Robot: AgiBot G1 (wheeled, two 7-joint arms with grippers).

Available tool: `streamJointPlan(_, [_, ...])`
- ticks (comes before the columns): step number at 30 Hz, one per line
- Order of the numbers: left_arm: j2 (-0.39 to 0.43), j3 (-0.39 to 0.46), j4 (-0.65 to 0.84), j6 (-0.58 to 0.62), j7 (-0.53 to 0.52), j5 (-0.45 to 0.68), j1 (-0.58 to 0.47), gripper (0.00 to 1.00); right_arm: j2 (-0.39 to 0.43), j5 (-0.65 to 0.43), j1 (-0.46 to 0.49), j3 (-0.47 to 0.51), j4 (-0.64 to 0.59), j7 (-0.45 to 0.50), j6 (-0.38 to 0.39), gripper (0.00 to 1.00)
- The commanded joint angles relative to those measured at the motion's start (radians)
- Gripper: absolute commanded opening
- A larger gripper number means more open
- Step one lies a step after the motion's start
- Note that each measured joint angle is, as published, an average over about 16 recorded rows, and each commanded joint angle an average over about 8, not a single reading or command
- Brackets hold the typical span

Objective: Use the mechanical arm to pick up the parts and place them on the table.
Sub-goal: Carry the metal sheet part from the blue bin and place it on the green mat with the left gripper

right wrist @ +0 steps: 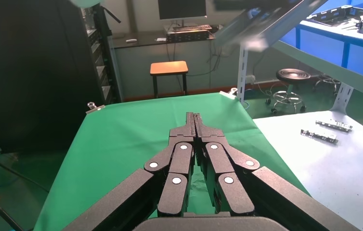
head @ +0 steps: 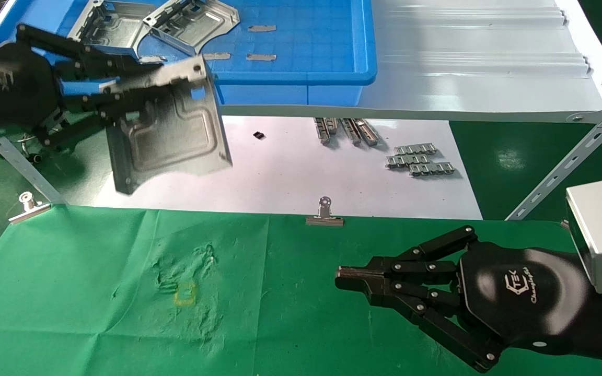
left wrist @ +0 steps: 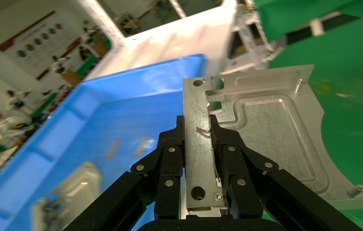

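My left gripper [head: 118, 91] is shut on the flange of a silver stamped part [head: 175, 130] and holds it in the air in front of the blue bin, above the white sheet. In the left wrist view the fingers [left wrist: 172, 159] clamp the part's [left wrist: 271, 130] tabbed edge from both sides. Two more parts [head: 191, 23] lie in the blue bin [head: 311, 47]. The green cloth table [head: 97, 292] spreads in front. My right gripper [head: 343, 277] is shut and empty, resting low over the green cloth at the right; it also shows in the right wrist view [right wrist: 195, 118].
Small toothed strips [head: 420, 159] and rails [head: 347, 130] lie on the white sheet [head: 290, 177]. Binder clips [head: 324, 214] hold the cloth's far edge. A grey-white shelf [head: 489, 68] carries the bin. A metal bracket [head: 567, 162] slants at the right.
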Motion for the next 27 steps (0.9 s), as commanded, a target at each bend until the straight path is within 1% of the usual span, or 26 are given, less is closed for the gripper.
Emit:
streamJointPlan(1, [-0.047,0.033,-0.092,-0.001,-0.005,-0.052,0.054,0.00,0.000,0.000,0.000,0.000,0.000,0.000,0.000,0.00])
streamJointPlan(5, [-0.085,0.108,-0.132,-0.010,0.042,-0.061,0.109,0.00,0.000,0.000,0.000,0.000,0.000,0.000,0.000,0.00])
streamJointPlan(11, [-0.086,0.217,-0.105,-0.017,0.155,0.019,0.143,0.00,0.000,0.000,0.000,0.000,0.000,0.000,0.000,0.00])
streamJointPlan(16, [-0.076,0.282,-0.082,-0.017,0.230,0.051,0.160,0.00,0.000,0.000,0.000,0.000,0.000,0.000,0.000,0.00])
streamJointPlan(27, [-0.009,0.385,-0.011,-0.015,0.313,0.027,0.178,0.00,0.000,0.000,0.000,0.000,0.000,0.000,0.000,0.00])
